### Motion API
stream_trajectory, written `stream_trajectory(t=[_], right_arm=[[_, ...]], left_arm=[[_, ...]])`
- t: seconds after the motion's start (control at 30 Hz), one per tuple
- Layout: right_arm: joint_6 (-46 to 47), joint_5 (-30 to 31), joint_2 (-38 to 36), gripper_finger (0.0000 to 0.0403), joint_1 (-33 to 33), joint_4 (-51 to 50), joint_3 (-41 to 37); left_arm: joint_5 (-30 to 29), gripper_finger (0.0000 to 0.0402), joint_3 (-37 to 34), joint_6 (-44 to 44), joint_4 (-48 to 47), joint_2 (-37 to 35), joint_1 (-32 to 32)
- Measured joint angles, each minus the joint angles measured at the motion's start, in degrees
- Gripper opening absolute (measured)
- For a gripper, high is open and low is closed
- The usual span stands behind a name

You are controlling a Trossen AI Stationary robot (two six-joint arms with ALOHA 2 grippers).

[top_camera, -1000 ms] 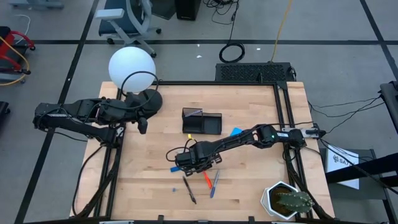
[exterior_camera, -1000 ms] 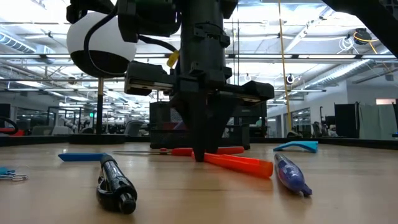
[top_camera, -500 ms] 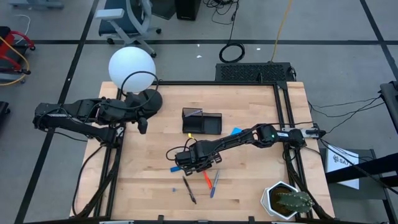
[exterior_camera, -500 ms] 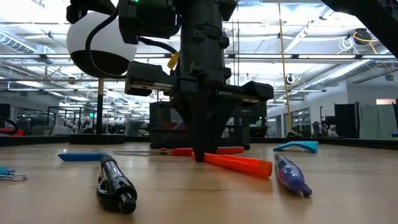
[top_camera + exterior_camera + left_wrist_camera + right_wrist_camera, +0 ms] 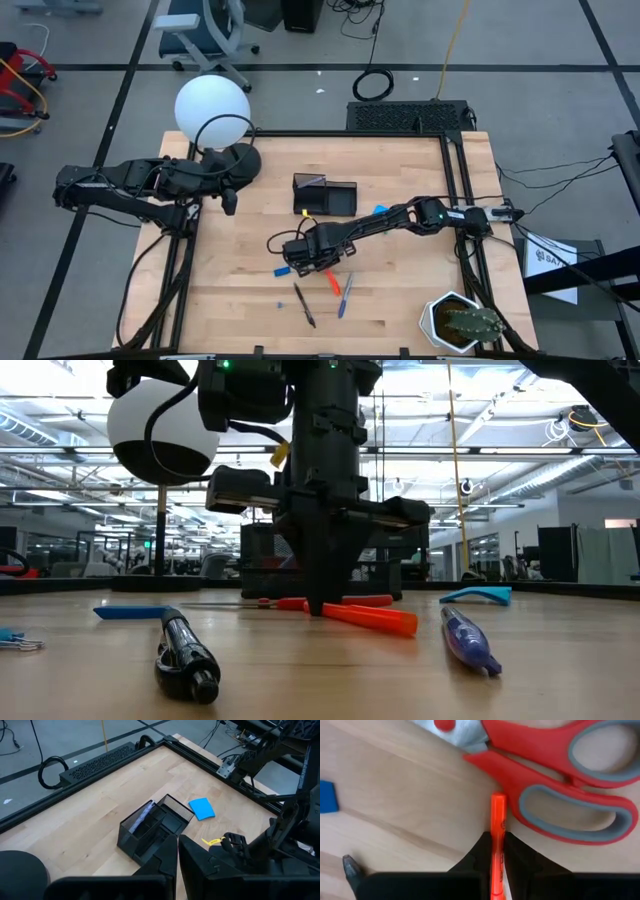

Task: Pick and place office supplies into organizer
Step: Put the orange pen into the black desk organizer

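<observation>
My right gripper (image 5: 318, 258) points down at the table's middle, shut on an orange pen (image 5: 372, 618). Red-handled scissors (image 5: 555, 795) lie flat right beside the pen's end. A blue pen (image 5: 345, 296) and a black pen (image 5: 305, 306) lie nearer the front edge, and a small blue piece (image 5: 283, 270) lies to the left. The black organizer (image 5: 326, 196) stands farther back, with a blue pad (image 5: 380, 211) on the table to its right. My left gripper (image 5: 229, 205) waits shut at the far left, above the table. My right gripper pinches the orange pen near one end (image 5: 497, 840) between its two fingers, which come from above and stand across it. A short stub (image 5: 498, 802) sticks out past the fingers toward the scissors. The pen slopes down from the fingers, its free end (image 5: 404, 624) at the tabletop.
A round black lamp base (image 5: 238, 160) with a white globe (image 5: 212, 108) stands at the far left by my left arm. A potted cactus (image 5: 462, 322) sits at the near right corner. A black frame rail (image 5: 455, 190) runs along the table's right edge.
My right gripper has risen slightly with the orange pen's held end. The pen's free end has slid along the table toward the gripper.
</observation>
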Motion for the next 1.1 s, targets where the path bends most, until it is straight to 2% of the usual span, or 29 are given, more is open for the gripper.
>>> stream_trajectory(t=[0.37, 0.7, 1.1], right_arm=[[-1.5, -1.0, -1.3, 0.0023, 0.0, 2.3, 0.1], [-3.1, 3.5, -5.8, 0.0023, -0.3, 3.8, 0.2], [-11.4, 5.8, -10.1, 0.0022, -3.1, 7.0, 0.2]], left_arm=[[0.0, 0.0021, 0.0, 0.0, 0.0, 0.0, 0.0], [0.0, 0.0021, 0.0, 0.0, 0.0, 0.0, 0.0], [0.0, 0.0021, 0.0, 0.0, 0.0, 0.0, 0.0]])
